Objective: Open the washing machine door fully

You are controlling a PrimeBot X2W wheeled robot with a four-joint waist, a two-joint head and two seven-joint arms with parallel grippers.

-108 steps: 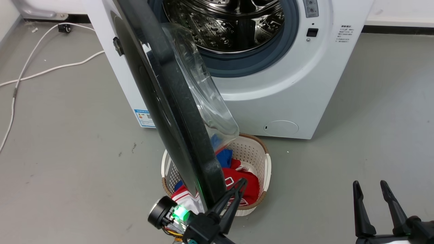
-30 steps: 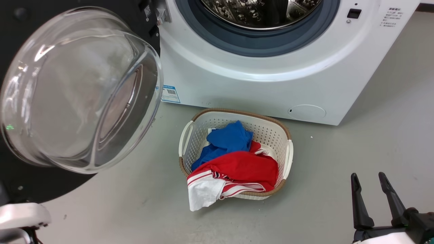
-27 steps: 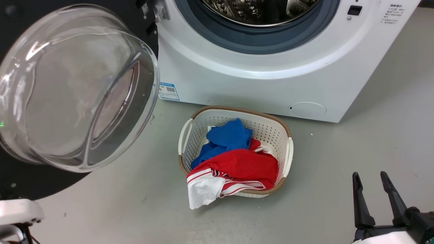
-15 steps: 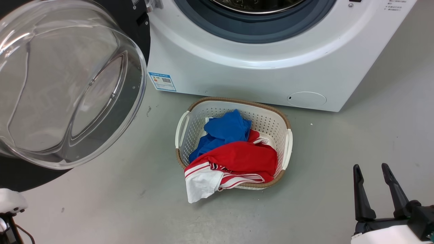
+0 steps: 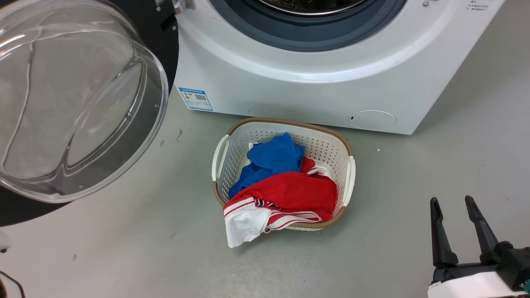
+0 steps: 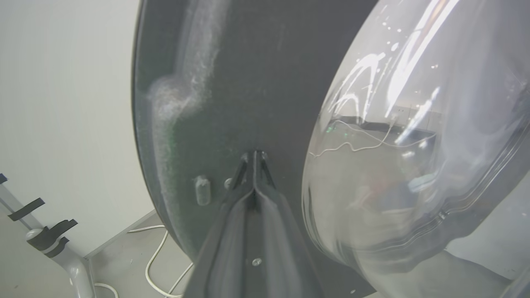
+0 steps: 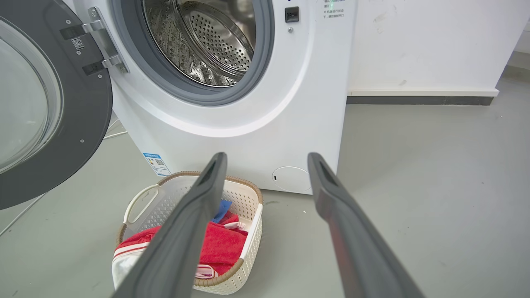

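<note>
A grey concrete floor (image 5: 414, 178) runs to a white wall (image 7: 414, 41) at the far side. The washing machine (image 5: 314, 95) stands against that wall. Its steel drum (image 7: 198, 41) and grey gasket (image 7: 258, 62) are exposed. The washing machine door (image 5: 78, 103) stands swung wide out to the left of the machine on its metal hinge (image 7: 103, 41), with the bulging glass bowl facing the near side. A blue label (image 5: 195, 98) and a round flap (image 5: 372, 119) sit low on the machine's front. Just in front of them a white laundry basket (image 5: 327, 149) holds a red garment (image 5: 298, 192) and a blue one (image 5: 275, 155).

The left gripper (image 6: 253, 155) has its fingers pressed together with nothing between them. Its tips are at the door's black inner rim beside the glass, and whether they press on it I cannot tell. The right gripper (image 5: 451, 200) hovers at the near right, well apart from the basket, with its jaws spread and empty.
</note>
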